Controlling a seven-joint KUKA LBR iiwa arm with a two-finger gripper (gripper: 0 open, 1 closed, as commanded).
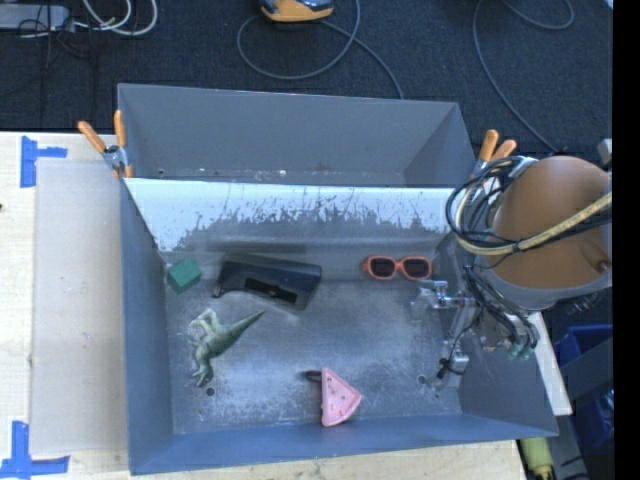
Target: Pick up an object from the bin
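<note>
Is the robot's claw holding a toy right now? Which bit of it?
No, nothing shows in the gripper; it hangs over bare floor at the grey metal bin's right side. The pink plastic sunglasses lie apart from it.

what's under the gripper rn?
Bare bin floor shows below the gripper, by the right wall. Pink sunglasses lie apart, toward the back. Floor beneath the wrist itself is covered.

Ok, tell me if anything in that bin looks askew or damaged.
Nothing looks damaged or spilled. The green toy dinosaur lies on its side at the left, and the pink sunglasses sit by the back wall; ordinary for loose things.
</note>
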